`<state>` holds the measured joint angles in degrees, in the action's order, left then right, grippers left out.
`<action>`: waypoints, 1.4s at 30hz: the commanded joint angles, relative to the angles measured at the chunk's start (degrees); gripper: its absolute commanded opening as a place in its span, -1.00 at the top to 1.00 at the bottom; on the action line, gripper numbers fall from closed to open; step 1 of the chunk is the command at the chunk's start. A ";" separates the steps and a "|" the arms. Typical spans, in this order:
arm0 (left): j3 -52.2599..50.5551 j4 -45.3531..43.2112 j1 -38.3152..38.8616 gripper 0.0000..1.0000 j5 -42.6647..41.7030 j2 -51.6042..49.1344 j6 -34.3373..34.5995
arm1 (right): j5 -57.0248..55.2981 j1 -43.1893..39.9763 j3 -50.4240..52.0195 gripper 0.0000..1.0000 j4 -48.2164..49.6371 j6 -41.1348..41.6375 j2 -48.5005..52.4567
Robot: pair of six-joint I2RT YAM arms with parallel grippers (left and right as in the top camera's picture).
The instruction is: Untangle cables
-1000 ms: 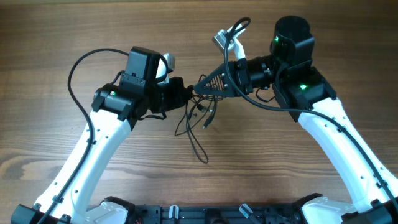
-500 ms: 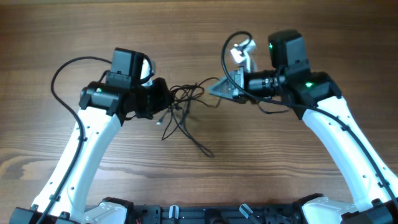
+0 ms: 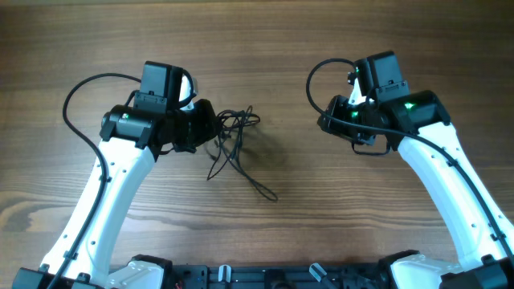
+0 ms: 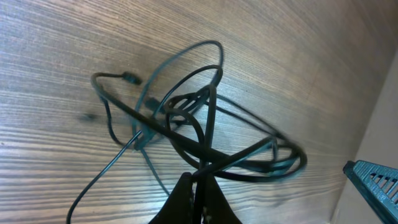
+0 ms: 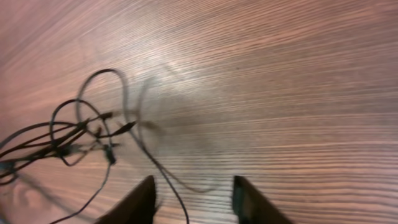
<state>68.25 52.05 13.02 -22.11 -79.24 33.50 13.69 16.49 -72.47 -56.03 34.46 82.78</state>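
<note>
1. The left gripper [image 4: 199, 182] is clenched on a strand of the thin black tangled cables [image 3: 238, 138]. They trail from it in loops onto the brown wooden table [image 3: 289, 217], left of centre.
2. The right gripper [image 5: 194, 188] stands well apart from the bunch — fingers spread, holding nothing.
3. The risk I see is a one-sided pull dragging the whole bunch along or cinching the knot tighter — nothing anchors the far end.

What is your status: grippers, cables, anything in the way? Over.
Left gripper shut on cables. Right gripper open, empty, apart from them. Cables tangled in one bunch. No obstruction seen.
</note>
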 commanded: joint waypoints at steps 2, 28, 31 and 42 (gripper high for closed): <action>0.35 -1.22 -0.20 0.92 -1.99 -0.26 -0.33 | 9.53 -0.07 -0.15 -0.08 3.21 -13.03 -0.07; 0.35 2.67 9.20 0.92 -2.19 -0.28 -3.23 | 13.84 14.01 -0.15 -0.40 9.53 -49.51 -0.04; 0.35 2.69 9.20 0.92 -3.48 -0.28 -3.26 | 13.79 15.69 -0.15 -0.46 9.97 -52.22 -0.04; 0.35 2.69 9.20 0.92 -7.50 -0.28 -3.28 | 13.81 17.31 -0.15 -0.25 10.10 -53.81 2.21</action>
<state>68.25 54.70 22.44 -26.92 -79.24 31.51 28.01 33.71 -72.47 -45.78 -17.76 83.31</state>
